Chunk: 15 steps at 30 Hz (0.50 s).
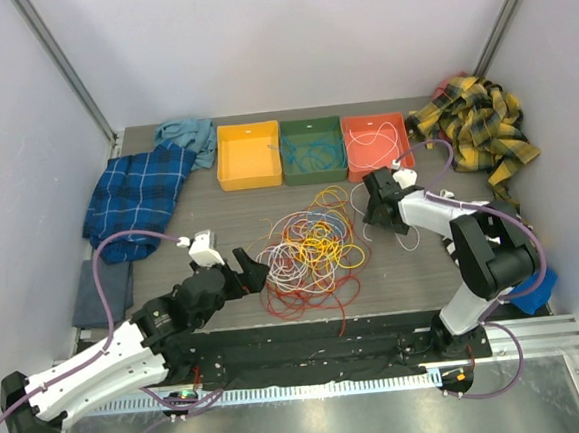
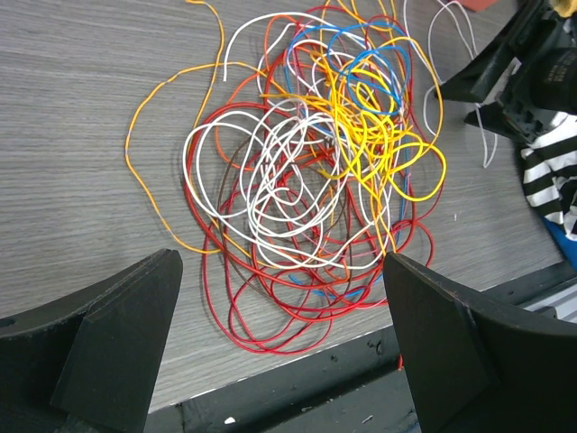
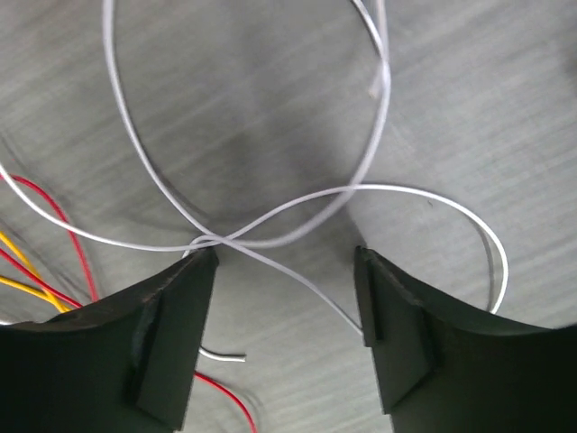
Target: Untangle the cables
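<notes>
A loose heap of thin, bendy wire cables (image 1: 307, 250) in red, orange, yellow, white and blue is spread on the grey wooden table (image 1: 244, 210). The heap is seen just ahead of the left gripper (image 2: 279, 298), past the tips of its two black fingers (image 2: 108, 334).

The cables are judged to be very light, soft and floppy, and a bit slippery. They are looped through each other, so if one is pulled, others may well be dragged along. A cable is best taken at an outer loop or a loose end, where it lies apart from the rest. The orange loop (image 2: 128, 149), out beyond the finger on the left of the wrist view, is one such place.

The left gripper's fingers are spread wide, and nothing is held or touched by them.

The right gripper (image 3: 284, 271) is held low over a thin white cable (image 3: 270, 225). Its fingers (image 3: 171, 334) are spread wide too. The spot where the white cable crosses itself is seen right at one finger tip, and a strand runs through the gap. Nothing is pinched. Whether that tip touches the cable cannot be told.
</notes>
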Motion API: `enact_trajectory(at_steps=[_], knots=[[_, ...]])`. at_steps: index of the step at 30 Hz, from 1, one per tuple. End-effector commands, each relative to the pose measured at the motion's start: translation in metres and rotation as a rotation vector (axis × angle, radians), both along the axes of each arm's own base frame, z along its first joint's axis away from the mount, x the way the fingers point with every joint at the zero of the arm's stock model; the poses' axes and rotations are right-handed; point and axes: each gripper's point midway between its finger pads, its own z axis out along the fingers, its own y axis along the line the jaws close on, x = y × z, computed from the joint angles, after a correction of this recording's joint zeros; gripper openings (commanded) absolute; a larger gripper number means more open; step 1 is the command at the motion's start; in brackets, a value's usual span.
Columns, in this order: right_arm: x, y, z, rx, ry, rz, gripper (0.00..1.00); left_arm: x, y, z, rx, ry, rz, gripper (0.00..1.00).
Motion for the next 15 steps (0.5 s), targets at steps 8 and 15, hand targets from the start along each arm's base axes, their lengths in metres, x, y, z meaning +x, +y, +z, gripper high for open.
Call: enact_trajectory(at_steps=[8, 15], knots=[[0.010, 0.005, -0.035, -0.027, 0.073, 0.046, 0.01, 0.006, 0.007, 0.011, 0.006, -0.036, 0.042, 1.00], [0.038, 0.011, 0.071, 0.013, -0.192, 0.064, 0.01, 0.005, 0.007, 0.012, 0.007, -0.034, 0.041, 1.00]])
